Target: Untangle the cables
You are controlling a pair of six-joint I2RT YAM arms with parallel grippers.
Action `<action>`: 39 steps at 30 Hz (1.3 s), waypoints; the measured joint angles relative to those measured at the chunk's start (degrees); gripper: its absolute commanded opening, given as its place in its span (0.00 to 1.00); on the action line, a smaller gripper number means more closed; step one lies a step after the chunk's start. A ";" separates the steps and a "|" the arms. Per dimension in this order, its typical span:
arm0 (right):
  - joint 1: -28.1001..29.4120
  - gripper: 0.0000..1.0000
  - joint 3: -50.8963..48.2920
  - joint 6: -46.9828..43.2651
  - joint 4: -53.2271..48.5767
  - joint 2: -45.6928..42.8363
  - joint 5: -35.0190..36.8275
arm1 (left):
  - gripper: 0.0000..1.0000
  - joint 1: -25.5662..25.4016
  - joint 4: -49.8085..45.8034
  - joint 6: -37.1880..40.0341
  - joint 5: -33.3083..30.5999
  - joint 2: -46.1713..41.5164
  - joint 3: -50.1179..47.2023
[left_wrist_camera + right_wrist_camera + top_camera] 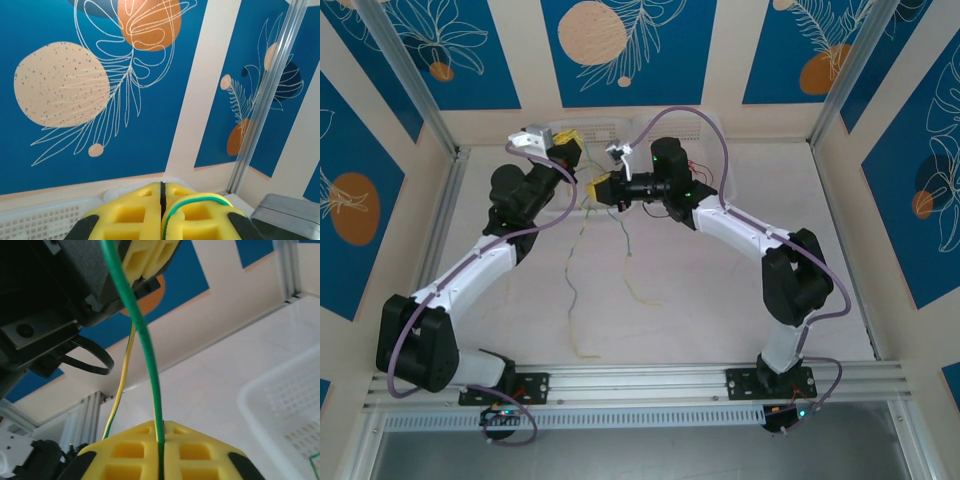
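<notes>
In the top view my left gripper [566, 151] is raised near the back wall, and my right gripper [601, 187] sits just below and to its right. A yellow-green cable [148, 360] runs taut from the right gripper [161, 426], whose yellow jaws are shut on it, up to the left gripper [148, 254]. In the left wrist view the same cable [200, 201] comes out between the shut jaws of the left gripper [162, 186] and curves over the right finger. Loose cable ends [572, 272] hang down to the table. A red cable [699, 167] lies by the right wrist.
A white perforated basket [603, 129] stands against the back wall behind both grippers; its rim shows in the right wrist view [280, 400] and the left wrist view [45, 217]. Aluminium posts [840, 80] frame the cell. Lavender arm cables [720, 140] loop above the right arm.
</notes>
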 measured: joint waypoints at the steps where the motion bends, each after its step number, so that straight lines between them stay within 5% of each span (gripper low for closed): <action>1: -0.24 0.17 0.00 1.88 0.94 0.52 -1.75 | 0.00 -0.09 0.87 0.00 -0.55 0.00 -0.15; 16: -0.26 0.48 -6.40 14.58 9.64 3.10 -10.12 | 0.00 -0.63 5.86 1.20 -3.74 -0.02 -0.35; 23: -1.86 0.69 -11.43 11.72 5.18 -3.78 -7.74 | 0.00 -0.70 5.42 3.39 -4.61 -0.90 -1.16; 30: -2.47 0.78 -12.90 7.78 3.23 -10.19 -7.30 | 0.00 -0.74 5.05 4.11 -4.57 -1.09 -1.18; 39: 1.62 0.83 -7.63 5.81 -0.24 -3.82 -3.08 | 0.00 -0.90 4.98 4.11 -4.55 -1.09 -1.18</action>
